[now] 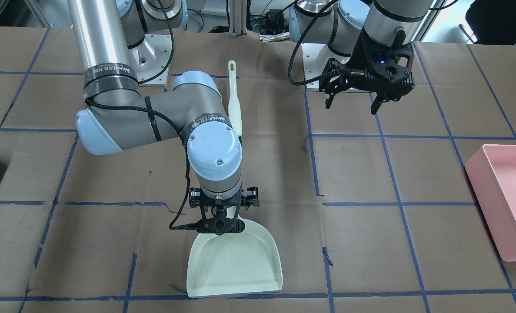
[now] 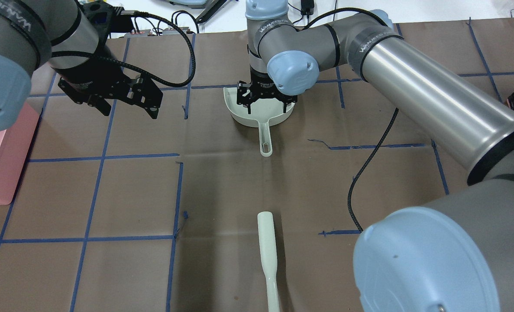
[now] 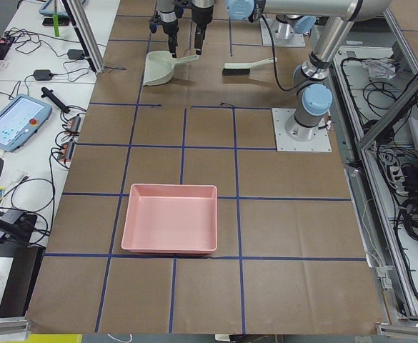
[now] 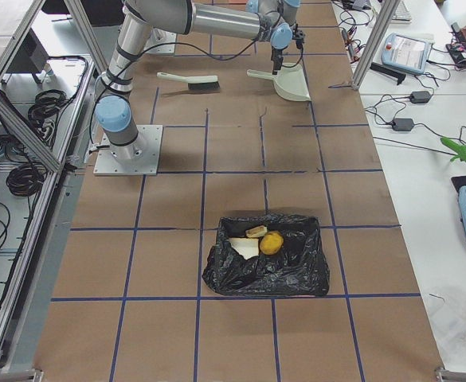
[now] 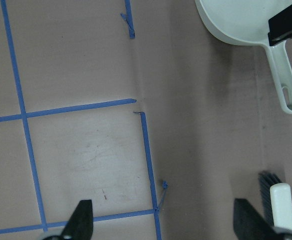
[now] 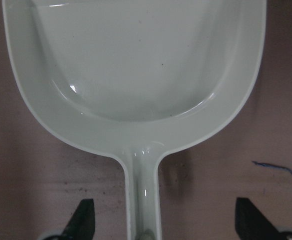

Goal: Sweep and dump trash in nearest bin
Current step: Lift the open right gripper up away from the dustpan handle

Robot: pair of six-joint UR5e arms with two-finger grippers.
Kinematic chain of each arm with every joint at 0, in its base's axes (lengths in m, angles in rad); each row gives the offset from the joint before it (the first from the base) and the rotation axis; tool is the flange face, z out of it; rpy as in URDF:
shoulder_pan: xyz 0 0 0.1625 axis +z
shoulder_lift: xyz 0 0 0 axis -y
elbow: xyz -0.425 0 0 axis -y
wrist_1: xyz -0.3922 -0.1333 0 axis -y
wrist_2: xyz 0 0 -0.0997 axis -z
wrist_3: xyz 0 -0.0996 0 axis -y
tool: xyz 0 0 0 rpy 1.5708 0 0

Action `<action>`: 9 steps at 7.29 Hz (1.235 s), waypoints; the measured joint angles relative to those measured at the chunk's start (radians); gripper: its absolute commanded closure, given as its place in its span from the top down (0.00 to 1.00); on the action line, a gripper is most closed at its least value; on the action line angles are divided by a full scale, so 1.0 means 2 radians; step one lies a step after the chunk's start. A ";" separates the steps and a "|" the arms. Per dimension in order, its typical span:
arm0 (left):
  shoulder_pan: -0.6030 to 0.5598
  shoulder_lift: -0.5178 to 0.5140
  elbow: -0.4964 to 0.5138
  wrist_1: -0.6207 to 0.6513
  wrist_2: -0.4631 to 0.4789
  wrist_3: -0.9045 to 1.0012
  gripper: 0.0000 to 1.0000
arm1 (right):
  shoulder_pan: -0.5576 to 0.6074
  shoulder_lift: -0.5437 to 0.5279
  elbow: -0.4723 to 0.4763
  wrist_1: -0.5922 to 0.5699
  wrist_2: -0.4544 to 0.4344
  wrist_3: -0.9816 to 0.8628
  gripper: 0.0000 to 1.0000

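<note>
Nearest you, the black-bagged bin (image 4: 296,274) holds the potato (image 4: 272,243) and both bread pieces (image 4: 244,248), so dumping looks done; at its 12 o'clock the empty dustpan (image 4: 292,83) lies beneath the right claw (image 2: 263,102), spread wide, the left claw (image 1: 352,107) likewise.

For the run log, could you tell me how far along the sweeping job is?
Done: the potato and both bread pieces lie in the black-lined bin, and the dustpan sits empty. In hand: nothing; the right gripper is open over the dustpan's handle, the left gripper open, the brush lying free. Left: seemingly nothing.
</note>
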 measured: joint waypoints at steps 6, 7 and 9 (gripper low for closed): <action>0.000 -0.002 0.000 0.000 0.000 0.000 1.00 | -0.078 -0.135 0.058 0.092 -0.004 -0.089 1.00; 0.000 -0.002 0.000 0.000 0.000 0.000 1.00 | -0.096 -0.165 0.081 0.093 -0.004 -0.105 1.00; 0.000 -0.002 0.000 0.000 0.000 0.001 1.00 | -0.122 -0.218 0.119 0.096 -0.005 -0.123 1.00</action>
